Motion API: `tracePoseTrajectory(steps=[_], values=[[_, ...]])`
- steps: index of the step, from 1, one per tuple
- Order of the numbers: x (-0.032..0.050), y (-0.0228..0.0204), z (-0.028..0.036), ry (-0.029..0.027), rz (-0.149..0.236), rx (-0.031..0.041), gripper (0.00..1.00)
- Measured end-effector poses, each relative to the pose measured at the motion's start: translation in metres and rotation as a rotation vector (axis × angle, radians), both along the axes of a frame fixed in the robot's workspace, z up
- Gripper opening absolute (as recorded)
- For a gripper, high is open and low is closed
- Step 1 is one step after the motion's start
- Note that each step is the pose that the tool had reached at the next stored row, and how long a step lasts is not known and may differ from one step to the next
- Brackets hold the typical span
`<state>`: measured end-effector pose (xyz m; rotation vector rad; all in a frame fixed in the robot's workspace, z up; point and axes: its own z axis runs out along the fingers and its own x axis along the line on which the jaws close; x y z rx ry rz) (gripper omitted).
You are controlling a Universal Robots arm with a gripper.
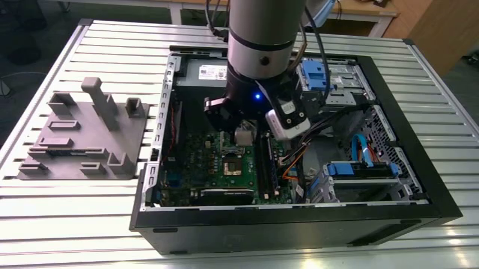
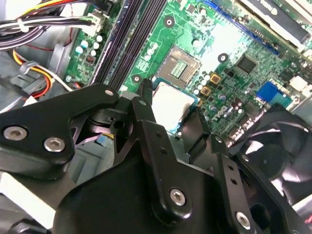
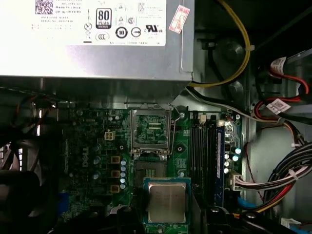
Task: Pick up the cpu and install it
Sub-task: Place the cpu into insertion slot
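The black claw (image 2: 171, 111) is closed on the cpu (image 2: 168, 100), a small flat square chip with a silvery-grey metal top and a thin green edge. One black finger presses on each of two opposite edges. The chip hangs in the air inside the open black computer case (image 1: 299, 227), which lies on the ribbed metal bench (image 1: 75, 230).

In the first wrist view the cpu (image 3: 167, 202) is above the green motherboard (image 3: 87, 146). It is near the dark square socket (image 3: 148, 168), but not over it and not touching it. The silver socket bracket (image 3: 151, 127) stands open on the side of the big grey power supply box (image 3: 97, 63), so the socket lies uncovered.

I judge that the step in hand is to bring the chip over the socket. To do it well, the chip should stay flat and parallel to the board, with its edges square to the socket edges; in the first wrist view they look close to parallel. The socket contacts probably bend easily, so the chip should not slide over them or meet them with one corner first. The grip should be firm but only on the edges. The long black memory slots (image 3: 204, 156) are just beside the socket, so the fingers have little room on that side. Which corner carries the orientation mark I cannot tell.
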<state>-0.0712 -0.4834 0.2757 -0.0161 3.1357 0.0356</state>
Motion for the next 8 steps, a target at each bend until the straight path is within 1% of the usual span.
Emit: tracePoseTrajectory(steps=[5, 8], values=[[-0.0001, -0.0027, -0.0091, 0.0000, 0.000, -0.0001, 0.47], [-0.0002, -0.0030, -0.0145, 0.0000, 0.000, -0.0001, 0.47]])
